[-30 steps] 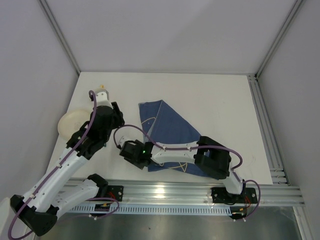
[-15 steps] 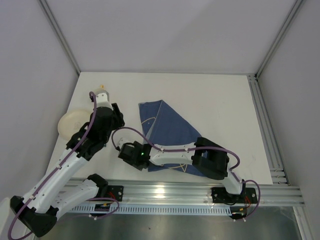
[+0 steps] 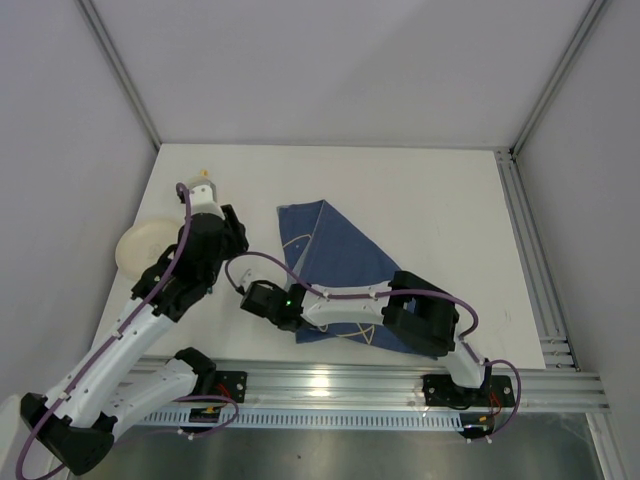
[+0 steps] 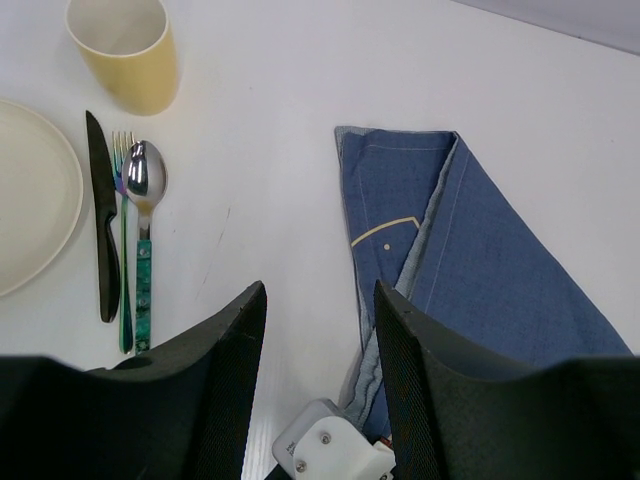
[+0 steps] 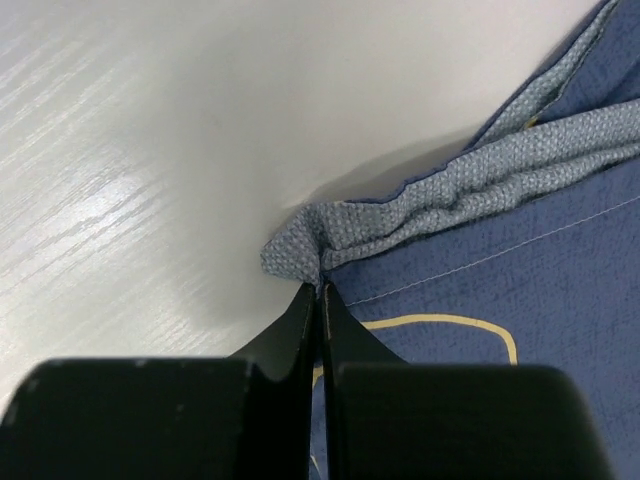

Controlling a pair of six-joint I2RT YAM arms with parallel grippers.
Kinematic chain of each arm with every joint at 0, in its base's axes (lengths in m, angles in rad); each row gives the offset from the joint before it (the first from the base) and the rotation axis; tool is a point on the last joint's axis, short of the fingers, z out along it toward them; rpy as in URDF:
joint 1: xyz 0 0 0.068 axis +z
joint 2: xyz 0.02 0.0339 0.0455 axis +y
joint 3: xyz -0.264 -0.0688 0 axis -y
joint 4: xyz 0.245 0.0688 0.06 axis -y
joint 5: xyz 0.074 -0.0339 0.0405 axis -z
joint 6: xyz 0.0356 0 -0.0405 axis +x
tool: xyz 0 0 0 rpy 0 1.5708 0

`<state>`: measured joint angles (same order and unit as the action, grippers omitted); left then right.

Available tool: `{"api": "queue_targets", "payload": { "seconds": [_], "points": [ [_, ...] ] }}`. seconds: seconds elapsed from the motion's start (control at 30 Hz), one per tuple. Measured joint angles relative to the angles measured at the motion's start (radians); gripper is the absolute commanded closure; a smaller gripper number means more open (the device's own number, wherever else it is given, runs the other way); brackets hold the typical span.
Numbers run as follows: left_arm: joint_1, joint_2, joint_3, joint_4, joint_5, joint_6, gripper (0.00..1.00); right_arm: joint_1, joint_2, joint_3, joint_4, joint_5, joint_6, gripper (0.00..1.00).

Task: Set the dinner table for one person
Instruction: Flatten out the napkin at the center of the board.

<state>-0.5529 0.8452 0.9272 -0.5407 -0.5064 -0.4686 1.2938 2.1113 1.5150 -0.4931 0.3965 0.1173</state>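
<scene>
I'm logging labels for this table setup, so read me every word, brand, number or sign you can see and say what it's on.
None: no word, number or sign can be read in any view.
Blue cloth: only a curved yellow stitched line, no letters.
Cup, plate, knife, fork, spoon: plain, no print visible.

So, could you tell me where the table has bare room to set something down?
Bare table lies between spoon and blue cloth, and from cloth to the right frame rail. Crowded at left: cup, plate, knife, fork, spoon.
</scene>
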Motion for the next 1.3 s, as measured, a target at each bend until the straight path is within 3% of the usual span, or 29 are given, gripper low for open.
{"api": "queue_targets", "payload": {
  "seconds": [0.27,0.47,0.9,1.3],
  "points": [
    [0.0,-0.002,0.0,0.0,-0.004,0.0,0.48,-0.004,0.0,0.007,-0.026,0.039,-0.017,1.0],
    [0.002,-0.003,0.0,0.048,-0.017,-0.003,0.48,-0.055,-0.006,0.1,-0.131,0.098,-0.088,1.0],
    [0.003,0.008,0.003,0.076,-0.003,-0.011,0.49,-0.354,-0.151,0.228,-0.147,0.164,-0.159,1.0],
    [-0.001,0.257,0.001,0.041,0.182,-0.093,0.51,-0.755,-0.154,0.343,-0.099,0.171,-0.144,1.0]
  ]
}}
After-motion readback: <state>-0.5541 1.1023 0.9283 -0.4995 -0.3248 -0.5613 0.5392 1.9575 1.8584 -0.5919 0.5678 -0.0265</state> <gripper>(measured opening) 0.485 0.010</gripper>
